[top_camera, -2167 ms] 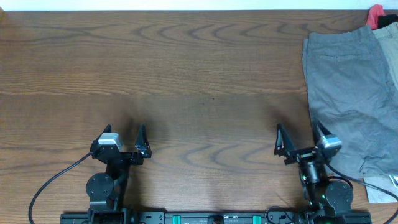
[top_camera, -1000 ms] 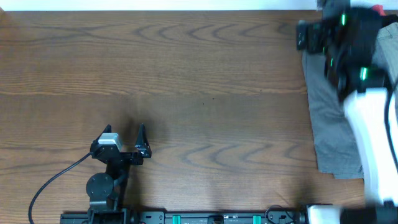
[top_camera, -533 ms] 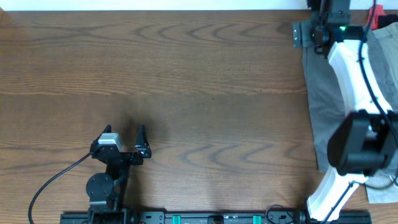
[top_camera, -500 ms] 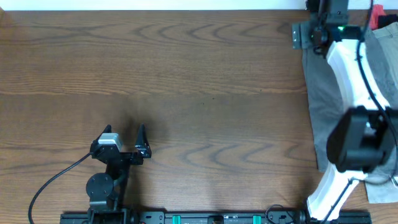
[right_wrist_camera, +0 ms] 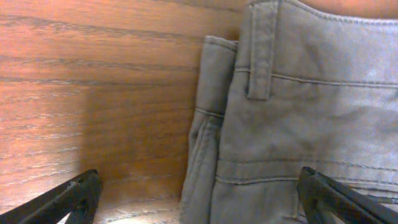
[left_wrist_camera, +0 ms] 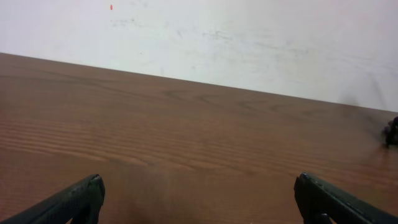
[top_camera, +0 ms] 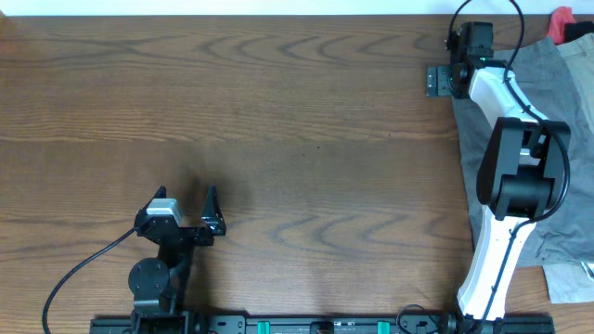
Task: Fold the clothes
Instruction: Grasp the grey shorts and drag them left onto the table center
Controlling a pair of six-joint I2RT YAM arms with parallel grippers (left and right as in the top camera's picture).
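Gray shorts (top_camera: 575, 186) lie flat at the table's right side, partly under my right arm. In the right wrist view their waistband corner with a belt loop (right_wrist_camera: 258, 56) and a pocket seam fills the right half. My right gripper (top_camera: 445, 79) is stretched to the far right corner, open and empty, low over the shorts' left edge (right_wrist_camera: 199, 208): one fingertip (right_wrist_camera: 78, 193) over bare wood, the other over cloth. A red piece (top_camera: 561, 20) shows at the far right edge. My left gripper (top_camera: 190, 215) is open and empty near the front left, also in its wrist view (left_wrist_camera: 199, 208).
The brown wooden table (top_camera: 278, 111) ends at a white wall along the far edge (left_wrist_camera: 249, 43). A white tag or paper (top_camera: 583, 271) lies at the front right by the shorts. My right arm's white link (top_camera: 501, 241) reaches over the shorts' left part.
My right arm has swung from its front rest position out to the shorts' far left corner, then shifted slightly left and nearer. The left arm has not moved.
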